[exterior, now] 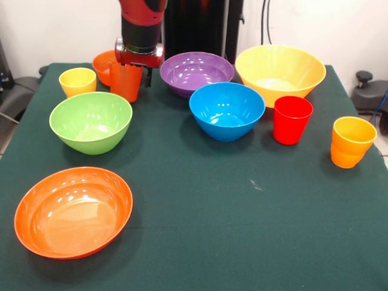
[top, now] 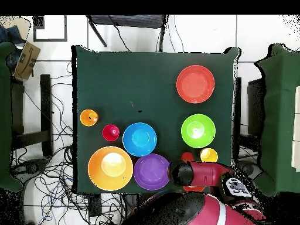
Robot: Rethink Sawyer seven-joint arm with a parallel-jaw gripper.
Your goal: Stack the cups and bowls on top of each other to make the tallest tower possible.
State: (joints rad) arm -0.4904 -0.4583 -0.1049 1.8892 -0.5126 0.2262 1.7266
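Nearest the camera sits the wide shallow orange bowl, close to the table edge, with open green cloth beside it and between it and the blue bowl. Taking the blue bowl as landmark: the green bowl stands well apart to one side, the purple bowl just behind it, the big yellow bowl behind and to the other side. The red cup is just beside the blue bowl, the yellow-orange cup farther out near the table edge. Beyond the green bowl, the gripper grips the orange cup by its rim, jaws closed on it. The small deep orange bowl lies just behind that cup, the yellow cup beside it. No tower stands; nothing is stacked.
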